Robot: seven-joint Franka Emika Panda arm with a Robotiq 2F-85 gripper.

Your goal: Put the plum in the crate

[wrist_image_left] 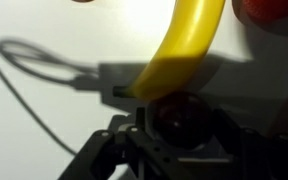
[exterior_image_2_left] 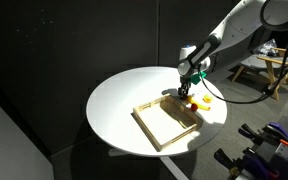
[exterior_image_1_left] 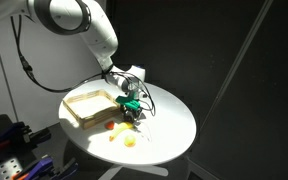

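Note:
In the wrist view the dark round plum (wrist_image_left: 176, 120) sits between my gripper's (wrist_image_left: 177, 128) black fingers, which are closing on it. A yellow banana (wrist_image_left: 182, 48) lies just beyond it on the white table. In both exterior views the gripper (exterior_image_1_left: 131, 110) (exterior_image_2_left: 186, 92) hangs low over the table, just beside the light-wood crate (exterior_image_1_left: 88, 104) (exterior_image_2_left: 166, 122). The plum itself is too small to make out in the exterior views.
A small orange-red fruit (exterior_image_1_left: 110, 126) and a yellow fruit (exterior_image_1_left: 130, 141) lie on the round white table (exterior_image_1_left: 169, 125) near its front. The red fruit shows at the wrist view's top right (wrist_image_left: 272, 8). Black panels stand on some sides of the table.

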